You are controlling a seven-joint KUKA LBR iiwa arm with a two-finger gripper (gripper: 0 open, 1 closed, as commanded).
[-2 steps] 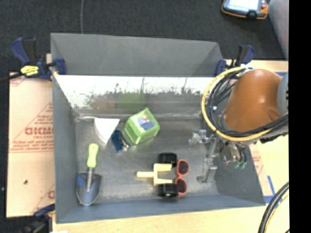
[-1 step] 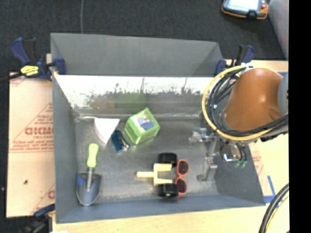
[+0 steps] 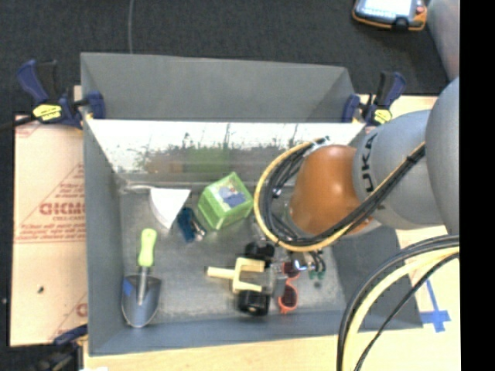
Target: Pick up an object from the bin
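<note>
Closest to the lens is the grey arm (image 3: 402,168) with its round orange cover (image 3: 325,188) and looped cables, reaching down into the grey metal bin (image 3: 100,230). The gripper (image 3: 259,277) sits low under that cover, near the bin's front wall, and I cannot tell whether it is spread or pressed together. Right at the gripper lies a pale cream wooden piece (image 3: 238,274): a short blocky body with a thin peg sticking out on the side away from the arm. A small red thing (image 3: 288,296) lies just beside the gripper on the arm's side. Beyond the gripper, toward the far wall, stands a green box (image 3: 226,199) with a blue and white label. Farther from the arm are a small blue thing (image 3: 186,224) and a white paper piece (image 3: 168,205). Well apart from the gripper, in the front corner away from the arm, lies a small scoop (image 3: 141,284) with a yellow-green handle and a blue-grey blade.
</note>
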